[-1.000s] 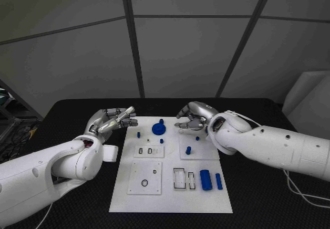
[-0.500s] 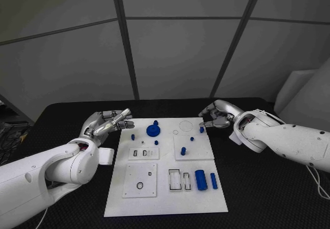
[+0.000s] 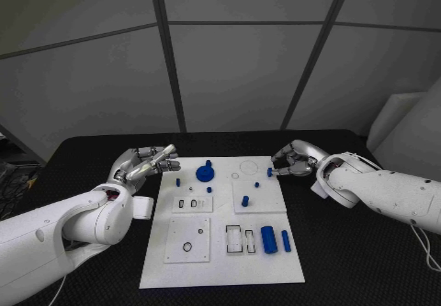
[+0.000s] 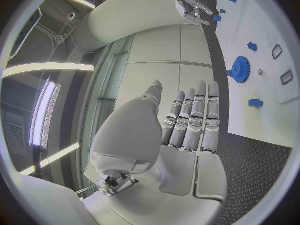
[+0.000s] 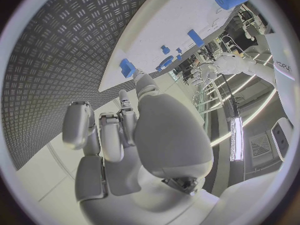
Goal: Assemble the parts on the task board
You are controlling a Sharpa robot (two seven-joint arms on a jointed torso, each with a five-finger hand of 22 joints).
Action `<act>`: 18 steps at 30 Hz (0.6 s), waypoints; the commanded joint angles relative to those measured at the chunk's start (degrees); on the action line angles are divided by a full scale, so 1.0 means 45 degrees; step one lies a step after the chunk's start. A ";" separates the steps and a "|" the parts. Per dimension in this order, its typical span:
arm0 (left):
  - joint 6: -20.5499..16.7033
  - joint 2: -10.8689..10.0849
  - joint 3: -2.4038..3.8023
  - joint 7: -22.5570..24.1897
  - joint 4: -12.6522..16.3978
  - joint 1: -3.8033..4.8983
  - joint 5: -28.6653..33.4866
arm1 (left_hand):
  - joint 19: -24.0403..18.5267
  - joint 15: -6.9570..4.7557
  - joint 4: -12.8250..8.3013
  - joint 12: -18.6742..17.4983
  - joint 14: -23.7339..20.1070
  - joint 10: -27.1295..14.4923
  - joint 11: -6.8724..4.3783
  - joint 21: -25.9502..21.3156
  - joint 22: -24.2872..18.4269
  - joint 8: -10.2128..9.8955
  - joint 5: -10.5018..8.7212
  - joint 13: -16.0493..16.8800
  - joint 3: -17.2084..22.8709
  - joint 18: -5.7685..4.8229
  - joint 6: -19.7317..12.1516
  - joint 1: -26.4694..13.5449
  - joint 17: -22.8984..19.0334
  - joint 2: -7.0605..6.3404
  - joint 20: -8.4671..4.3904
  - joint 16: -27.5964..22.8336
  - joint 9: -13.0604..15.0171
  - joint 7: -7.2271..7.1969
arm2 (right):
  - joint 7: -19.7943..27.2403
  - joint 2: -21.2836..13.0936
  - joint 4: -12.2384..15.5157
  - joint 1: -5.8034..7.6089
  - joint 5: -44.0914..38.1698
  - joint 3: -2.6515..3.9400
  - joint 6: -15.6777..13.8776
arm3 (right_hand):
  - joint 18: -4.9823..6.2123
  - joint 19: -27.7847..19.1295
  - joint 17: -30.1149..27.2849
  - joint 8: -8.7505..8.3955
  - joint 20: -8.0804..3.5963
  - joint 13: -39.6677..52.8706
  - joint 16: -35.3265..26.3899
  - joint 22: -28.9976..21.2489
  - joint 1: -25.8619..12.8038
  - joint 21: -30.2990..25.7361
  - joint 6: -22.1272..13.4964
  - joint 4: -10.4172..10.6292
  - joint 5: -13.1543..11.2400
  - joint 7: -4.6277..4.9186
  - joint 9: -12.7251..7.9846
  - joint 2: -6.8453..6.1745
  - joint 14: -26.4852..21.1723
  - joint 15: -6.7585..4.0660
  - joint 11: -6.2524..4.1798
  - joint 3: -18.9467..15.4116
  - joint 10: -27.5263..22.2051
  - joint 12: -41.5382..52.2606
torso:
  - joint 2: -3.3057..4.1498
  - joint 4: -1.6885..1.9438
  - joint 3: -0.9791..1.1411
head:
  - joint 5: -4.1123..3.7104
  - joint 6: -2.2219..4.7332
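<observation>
Nearest on the board (image 3: 220,268) lay a blue cylinder (image 3: 269,240) and a thinner rod (image 3: 286,240), side by side with their long axes running front to back, on the right hand's side and well apart from both hands. Farther back the gear (image 3: 208,171) stood nearer the left hand. At the far right edge the right hand (image 3: 296,160) had its thumb at a small blue peg (image 3: 270,172) just over the board's rim, while the left hand (image 3: 147,162) hovered off the far left corner, fingers straight and together, holding nothing.

Small part (image 3: 270,172) (shape unclear) behind fingers (image 3: 287,167)
</observation>
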 commanded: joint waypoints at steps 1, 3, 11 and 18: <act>0.0165 0.0020 0.0010 -0.0025 -0.0012 0.0011 -0.0049 | -0.0102 -0.0035 -0.0016 0.0021 -0.0083 0.0041 -0.0038 -0.0046 -0.0014 0.0000 -0.0039 0.0014 -0.0057 -0.0148 0.0109 -0.0016 0.0011 0.0065 -0.0005 -0.0080 0.0015 0.0008 | 0.0283 0.0029 -0.0045 -0.0063 0.0115 0.0004 0.0275 | -0.0036 -0.0050 0.2119 -0.0067 -0.0002 0.0786 -0.0064 -0.0004 0.0091 -0.0042 -0.0073 -0.0062 0.0005 -0.0009 -0.0011 0.0074 0.1068 -0.0078 0.0046 0.0015 -0.0069 -0.0073 | -0.0006 0.0016 -0.0011 | 0.0012 -0.0019; 0.0162 0.0018 0.0010 -0.0024 -0.0017 0.0010 -0.0049 | -0.0102 -0.0035 -0.0016 0.0021 -0.0083 0.0041 -0.0038 -0.0046 -0.0014 0.0000 -0.0039 0.0014 -0.0057 -0.0148 0.0109 -0.0016 0.0011 0.0065 -0.0005 -0.0080 0.0015 0.0008 | 0.0290 0.0033 -0.0057 -0.0120 0.0115 0.0004 0.0313 | -0.0037 -0.0047 0.2113 -0.0058 0.0000 0.0794 -0.0067 0.0000 0.0084 -0.0040 -0.0061 -0.0056 0.0011 -0.0002 -0.0007 0.0084 0.1066 -0.0073 0.0052 0.0009 -0.0063 -0.0065 | -0.0003 0.0010 -0.0017 | 0.0014 -0.0023; 0.0160 0.0025 0.0010 -0.0022 -0.0037 0.0007 -0.0049 | -0.0104 -0.0036 -0.0025 0.0020 -0.0082 0.0043 -0.0038 -0.0045 -0.0015 -0.0002 -0.0038 0.0014 -0.0058 -0.0147 0.0110 -0.0010 0.0014 0.0066 -0.0005 -0.0085 0.0014 0.0007 | 0.0354 0.0099 -0.0129 -0.0282 0.0172 0.0004 0.0289 | -0.0044 -0.0026 0.2145 -0.0010 0.0016 0.0818 -0.0056 0.0026 0.0036 -0.0031 0.0021 -0.0008 0.0085 0.0026 0.0013 0.0166 0.1075 -0.0048 0.0079 -0.0027 -0.0042 -0.0044 | 0.0000 -0.0008 -0.0017 | 0.0014 -0.0029; 0.0161 0.0029 0.0010 -0.0023 -0.0051 0.0006 -0.0049 | -0.0104 -0.0036 -0.0025 0.0020 -0.0082 0.0043 -0.0038 -0.0045 -0.0015 -0.0002 -0.0038 0.0014 -0.0058 -0.0147 0.0110 -0.0010 0.0014 0.0066 -0.0005 -0.0085 0.0014 0.0007 | 0.0361 0.0214 -0.0264 -0.0311 0.0270 0.0005 0.0204 | -0.0055 0.0011 0.2202 0.0021 0.0026 0.0853 -0.0035 0.0078 0.0053 -0.0005 0.0088 0.0009 0.0140 0.0034 0.0024 0.0285 0.1089 -0.0039 0.0085 -0.0007 -0.0011 -0.0012 | -0.0005 0.0009 -0.0016 | 0.0000 -0.0044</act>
